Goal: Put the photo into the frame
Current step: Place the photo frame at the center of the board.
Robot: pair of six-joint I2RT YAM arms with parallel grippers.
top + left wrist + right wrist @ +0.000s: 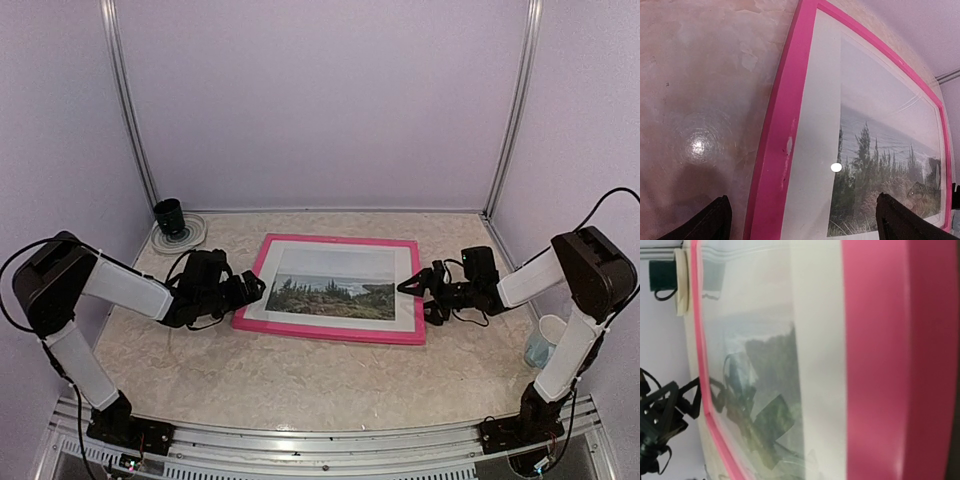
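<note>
Looks like the wrap-up stage to me: the photo (330,283) sits inside the pink frame (330,331), face up behind the white border (404,290), and the whole thing lies flat in the middle of the worktop (300,385). The left jaws stand wide, straddling the frame's left edge with nothing between them. The right jaws hover at the right edge and look spread too, gripping nothing as far as I can tell. So I'd guess the next move is just to shift and turn the frame on the worktop so it lies straighter, keeping both grippers at its edges.
</note>
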